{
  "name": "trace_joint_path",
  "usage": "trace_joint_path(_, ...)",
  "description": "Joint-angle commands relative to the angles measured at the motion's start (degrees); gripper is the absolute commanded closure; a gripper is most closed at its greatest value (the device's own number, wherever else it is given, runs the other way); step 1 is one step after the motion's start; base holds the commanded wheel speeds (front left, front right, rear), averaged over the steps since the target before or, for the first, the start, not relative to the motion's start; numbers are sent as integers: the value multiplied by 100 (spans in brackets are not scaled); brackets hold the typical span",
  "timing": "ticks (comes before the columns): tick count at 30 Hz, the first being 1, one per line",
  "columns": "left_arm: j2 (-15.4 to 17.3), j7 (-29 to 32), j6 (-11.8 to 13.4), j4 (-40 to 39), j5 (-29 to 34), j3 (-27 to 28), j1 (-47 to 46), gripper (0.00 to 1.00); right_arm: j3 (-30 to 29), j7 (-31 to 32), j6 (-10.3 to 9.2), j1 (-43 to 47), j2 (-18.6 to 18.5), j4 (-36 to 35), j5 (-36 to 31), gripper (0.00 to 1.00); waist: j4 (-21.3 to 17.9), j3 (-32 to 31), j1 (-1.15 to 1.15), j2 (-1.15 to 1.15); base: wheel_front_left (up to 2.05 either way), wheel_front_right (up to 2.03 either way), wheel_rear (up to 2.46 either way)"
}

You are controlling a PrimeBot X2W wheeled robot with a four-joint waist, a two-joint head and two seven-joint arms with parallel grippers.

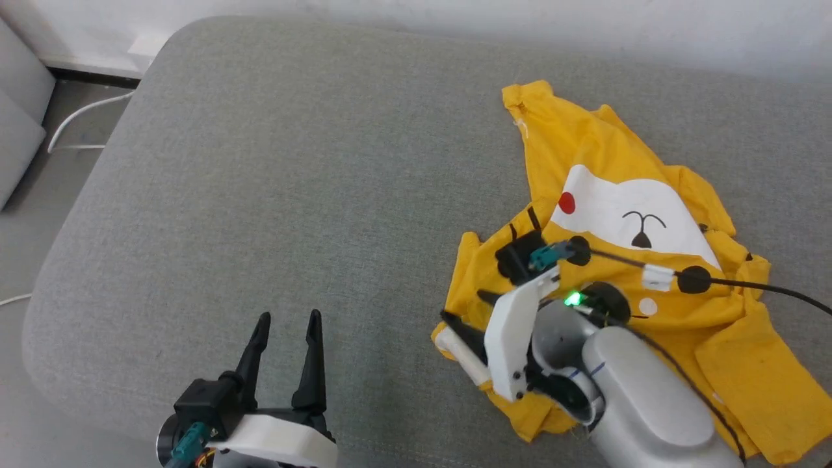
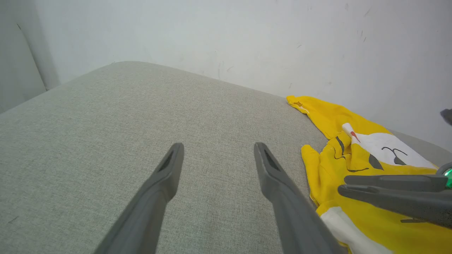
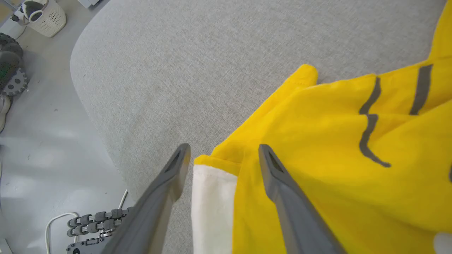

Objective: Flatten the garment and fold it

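Nearest you, at the lower left of the head view, your left claw hangs over bare grey cushion, its two dark fingers spread wide with nothing between them. To its right, your right claw sits at the near left edge of the garment, the bright yellow T-shirt lying crumpled on the right part of the cushion. That claw is also parted. In its own wrist view the fingers straddle the shirt's edge, with a white patch and a yellow fold in the gap between them, and one finger lies across the yellow cloth. The fingers have not closed on the fabric, and you cannot tell from these views whether they press on it. The left wrist view shows the right claw coming in from the side, low over the shirt. Beyond the claw, the cloth is bunched in folds marked with black lines. Farther back lies the white cartoon-face print with a red dot. The shirt's far corner reaches towards the back of the cushion, near the pale wall.
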Motion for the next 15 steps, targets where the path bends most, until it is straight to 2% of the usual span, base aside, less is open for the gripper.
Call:
trace_joint_path(1,-10,-27,29,-9,-9,18,-3,0,-211,-74,-5,-80,3,-147,31,0,-102,-68,0,0,0,0,0)
trace_joint_path(8,-11,-27,14,-48,52,65,112,0,-1336,-9,-5,409,-445,-1189,-242,0,-356,-179,0,0,0,0,0)
trace_joint_path(15,-11,-27,-25,-67,103,93,153,0,-2329,537,-5,1382,-910,-2353,-684,0,-547,-173,0,0,0,0,0)
